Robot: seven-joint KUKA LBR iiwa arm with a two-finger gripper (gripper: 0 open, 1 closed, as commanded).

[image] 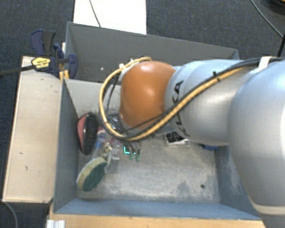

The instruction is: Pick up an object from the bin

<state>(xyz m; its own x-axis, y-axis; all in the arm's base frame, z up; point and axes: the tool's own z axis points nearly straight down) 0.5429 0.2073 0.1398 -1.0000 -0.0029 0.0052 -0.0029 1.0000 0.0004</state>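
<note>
The claw point(112, 157) hangs low in the left part of the bin point(175, 183), under the orange cover point(143, 93) of the arm point(224, 107). That cover and the cabling hide much of it, so whether it is open or closed cannot be told, and nothing can be seen held in it.

The nearest thing is a flat round pad point(91, 175), dark green on its face with a pale cream rim. It sits in the near left corner of the bin, just beside the claw on its near-left side. Whether the two touch cannot be made out. The pad looks tilted, with its green face turned toward the right and near sides. Seen this way, its outline is an oval whose long axis runs from near-left to far-right, so its far-right end points at the claw.

A second thing, a pink and black oval point(86, 132), stands against the left wall, to the left of the claw and slightly farther back. Its long axis runs near to far.

Judging from this, a grasp of the pad would likely call for a short shift to the near left.
</note>
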